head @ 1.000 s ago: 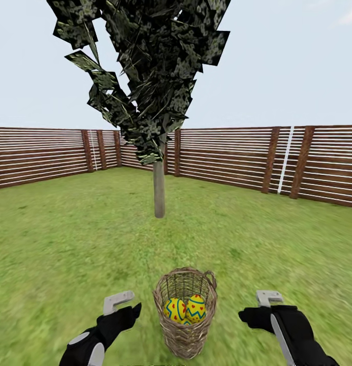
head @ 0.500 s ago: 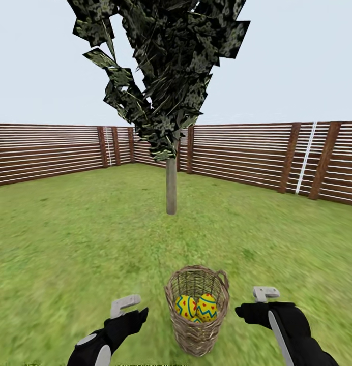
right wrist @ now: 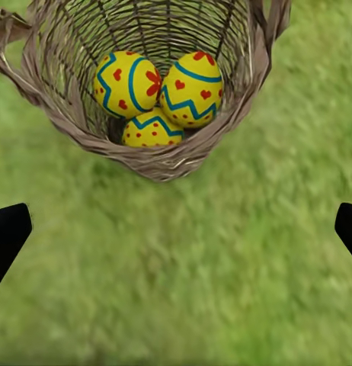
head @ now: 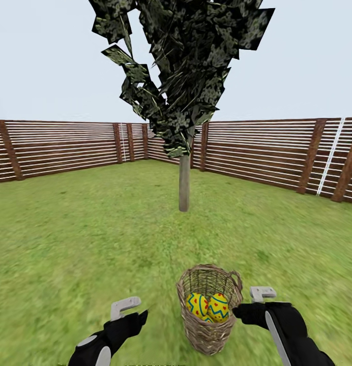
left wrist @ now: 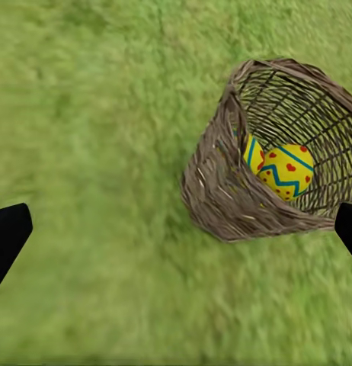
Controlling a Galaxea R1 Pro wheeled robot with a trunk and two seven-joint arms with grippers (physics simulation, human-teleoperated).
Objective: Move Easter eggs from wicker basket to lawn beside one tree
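the wicker basket stands upright on the lawn in the lower middle of the head view, a little right of centre. inside it sit the easter eggs, yellow with blue zigzag bands and red marks. the right wrist view shows all three: two side by side on top and one tucked lower between them. in the head view two eggs and a bit of the third show through the open top. the left wrist view shows the basket tipped toward the camera with eggs deep inside.

the left gripper hangs low in the lower left of the head view, well apart from the basket, with grass under it. the right gripper is in the lower right, just beside the basket's rim. both are empty. in each wrist view the two dark finger tips sit at far sides of the picture, so both sets of jaws are wide apart.

the tree stands in the upper middle of the head view, behind the basket, with a thin pale trunk and dark blocky leaves above. a brown slat fence runs across the back of the garden under a pale sky.
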